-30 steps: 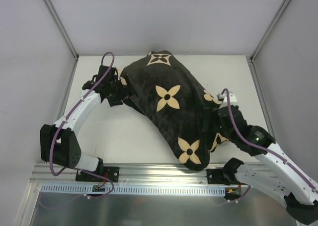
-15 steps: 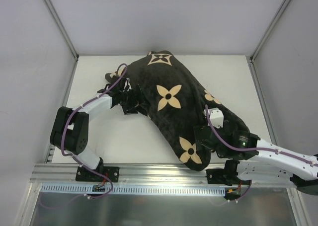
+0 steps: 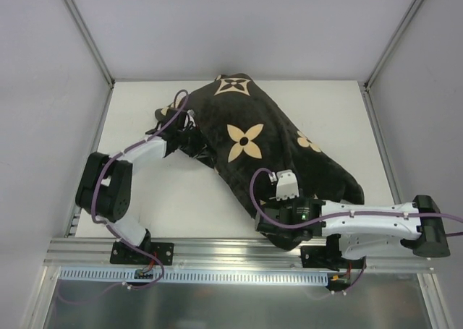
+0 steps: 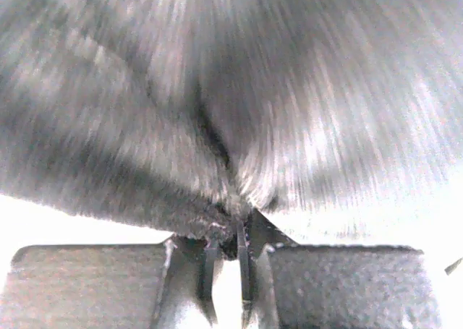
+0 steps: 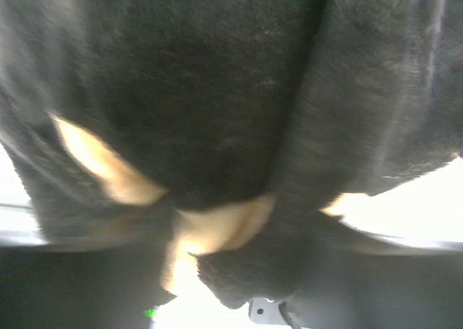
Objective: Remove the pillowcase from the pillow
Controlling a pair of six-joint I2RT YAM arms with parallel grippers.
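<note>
The black plush pillowcase (image 3: 246,137) with tan flower motifs lies diagonally on the white table (image 3: 145,191), bulging. The pillow is hidden inside it. My left gripper (image 3: 191,139) is at the cover's left edge. In the left wrist view its fingers (image 4: 230,231) are shut, pinching a fold of the plush pillowcase (image 4: 217,90). My right gripper (image 3: 269,217) is at the cover's near corner. The right wrist view is filled by the pillowcase (image 5: 217,90). A lump of it sits between the right gripper's (image 5: 246,271) dark, blurred fingers, which press in from both sides.
My right arm (image 3: 369,220) lies low along the table's near edge. An aluminium rail (image 3: 217,253) runs across the front. White walls with metal posts close in the table at the back and sides.
My left gripper pushed into the cover's left edge and shut on it. My right arm swung down and left to the near corner, and its jaws narrowed onto the fabric.
</note>
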